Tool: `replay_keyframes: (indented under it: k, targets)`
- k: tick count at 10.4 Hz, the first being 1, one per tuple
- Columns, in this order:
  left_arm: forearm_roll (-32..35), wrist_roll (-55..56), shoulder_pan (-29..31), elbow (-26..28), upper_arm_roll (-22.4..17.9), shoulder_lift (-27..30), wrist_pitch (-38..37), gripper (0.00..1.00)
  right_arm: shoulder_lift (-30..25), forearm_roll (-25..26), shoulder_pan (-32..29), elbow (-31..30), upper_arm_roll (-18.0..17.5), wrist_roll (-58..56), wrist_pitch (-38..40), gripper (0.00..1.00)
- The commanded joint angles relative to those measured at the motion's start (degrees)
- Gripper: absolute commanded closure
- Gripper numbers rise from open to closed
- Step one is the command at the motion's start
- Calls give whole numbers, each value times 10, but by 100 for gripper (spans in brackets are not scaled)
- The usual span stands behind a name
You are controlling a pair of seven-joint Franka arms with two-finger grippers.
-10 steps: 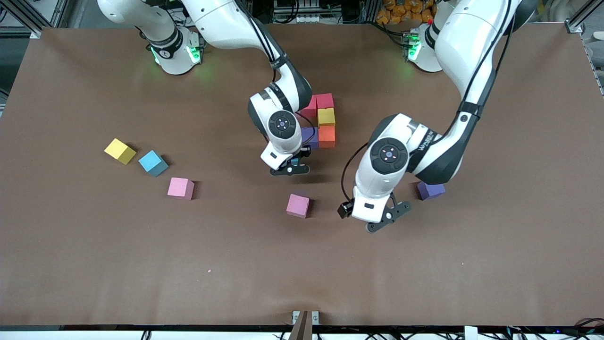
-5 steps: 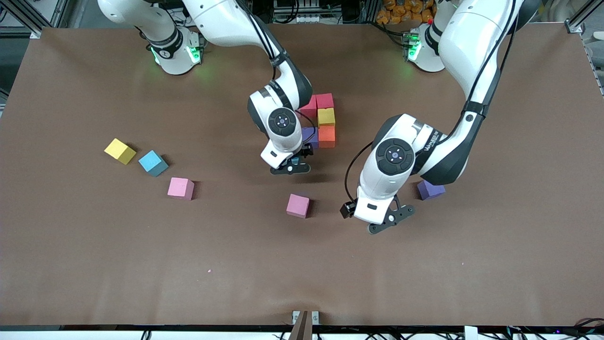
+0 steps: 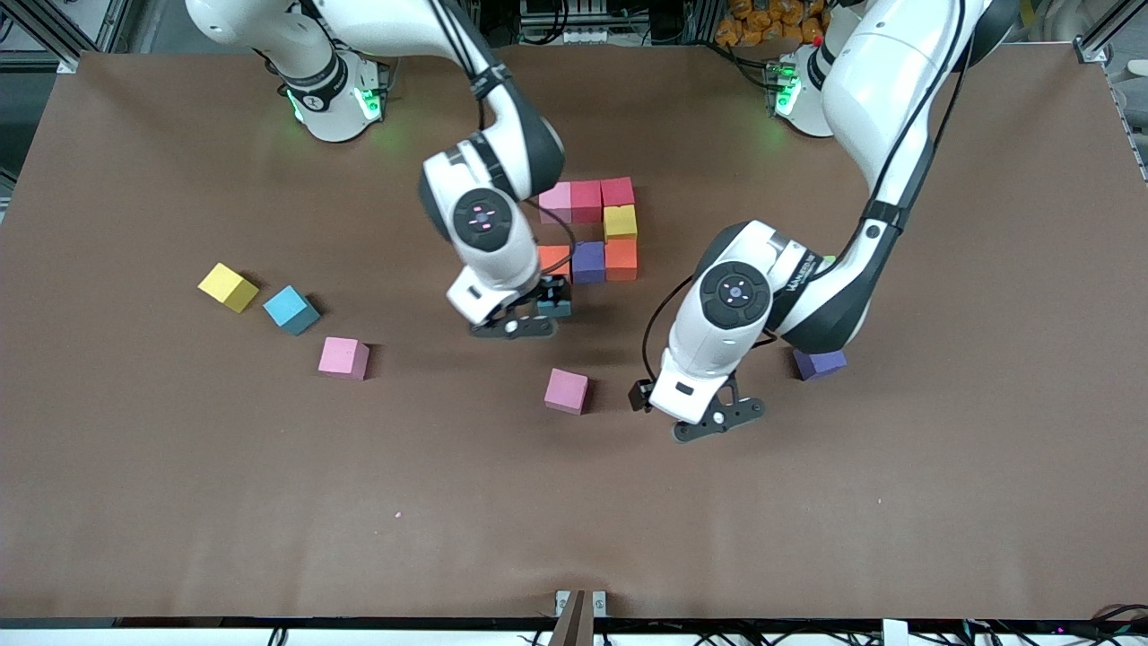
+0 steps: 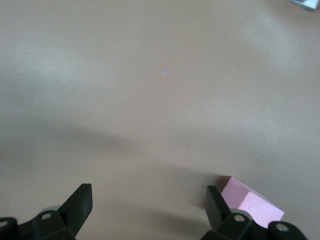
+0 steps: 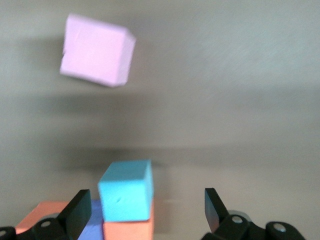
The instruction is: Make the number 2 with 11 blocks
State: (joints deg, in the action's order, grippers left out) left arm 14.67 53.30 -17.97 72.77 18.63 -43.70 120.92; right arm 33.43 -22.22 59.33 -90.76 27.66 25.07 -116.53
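Note:
Seven blocks lie joined in the part-built number 2 (image 3: 587, 224): a row of pink (image 3: 555, 199) and two red, a yellow one (image 3: 620, 222), then orange (image 3: 554, 258), purple and orange. A light blue block (image 3: 554, 309) (image 5: 126, 190) sits against that orange one, nearer the camera. My right gripper (image 3: 513, 326) (image 5: 145, 200) hovers open high above the table, its fingers apart from the block. My left gripper (image 3: 717, 420) (image 4: 149, 197) is open over bare table, beside a loose pink block (image 3: 566, 390) (image 4: 250, 202).
Loose yellow (image 3: 228, 286), light blue (image 3: 290, 309) and pink (image 3: 343, 357) blocks lie toward the right arm's end. A purple block (image 3: 818, 362) sits partly under the left arm. A sliver of a green cube (image 3: 830, 260) shows by that arm.
My right gripper opened, let go of the light blue block and drew off toward the right arm's end, uncovering the pink and orange blocks. The left gripper shifted slightly toward the loose pink block.

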Motion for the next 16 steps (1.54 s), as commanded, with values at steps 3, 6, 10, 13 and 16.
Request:
replay_keyframes:
  k: [3,6,10,13,16]
  targets:
    - [-4,-62,-22,-1,-2,-32,111,0,5,-5,-95,-8,14,-107,9,0]
    - [-1,-95,-50,-1,-5,-43,128,0,5,-1,-161,-43,17,-202,21,0]
    - [-1,-130,-67,-4,-11,-81,200,0,4,16,-189,-60,27,-259,16,0]
    - [-1,-128,-94,-16,-28,-103,221,0,-6,50,-189,-102,42,-303,-19,0]
    - [-2,-127,-116,-23,-49,-111,224,0,-34,50,-187,-204,42,-350,-145,0]
